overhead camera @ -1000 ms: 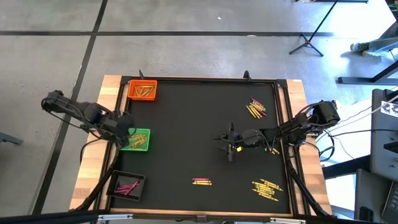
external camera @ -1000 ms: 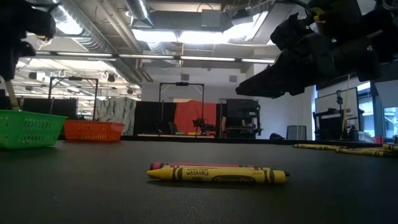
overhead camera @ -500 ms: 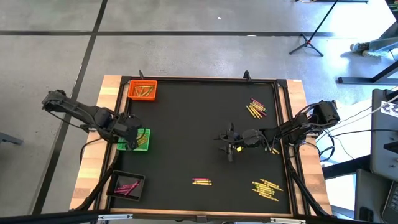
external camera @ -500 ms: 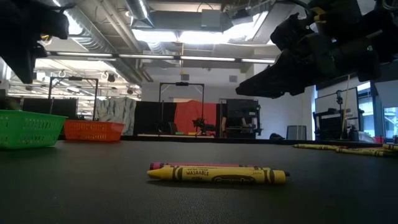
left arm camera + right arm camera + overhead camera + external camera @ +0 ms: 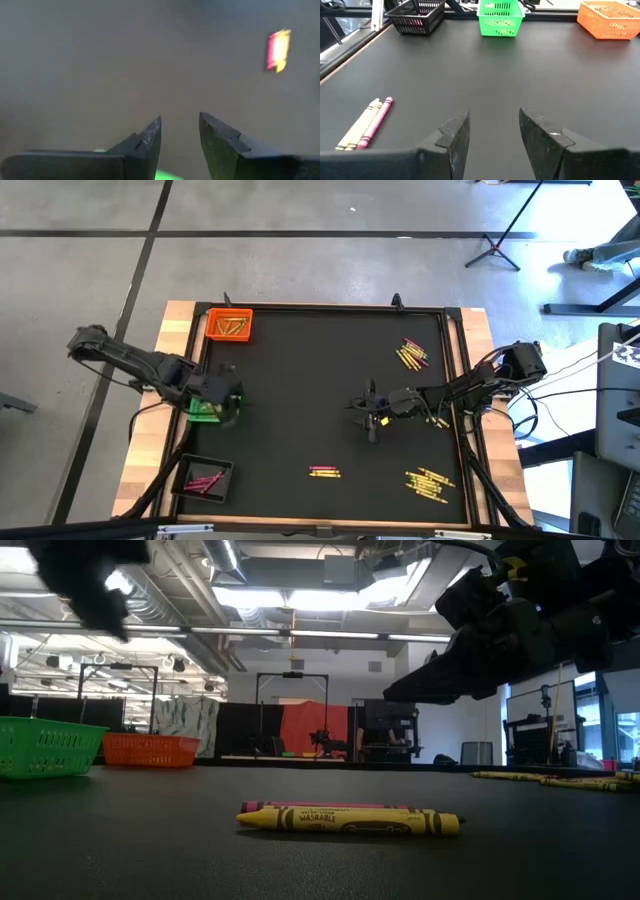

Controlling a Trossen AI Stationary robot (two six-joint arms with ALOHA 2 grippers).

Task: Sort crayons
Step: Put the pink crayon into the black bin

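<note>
Over the green tray (image 5: 205,411), the left pincer (image 5: 228,392) has spread, empty.

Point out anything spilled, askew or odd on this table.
Nothing looks damaged. Loose crayons lie unsorted on the black mat: three near the front edge, a cluster at the far right and another at the near right, apart from the orange, green and black trays.

My left wrist view is motion-blurred throughout; ceiling lights (image 5: 300,598) glare in the low view; black worktop (image 5: 320,390) evenly lit, shadowless.
</note>
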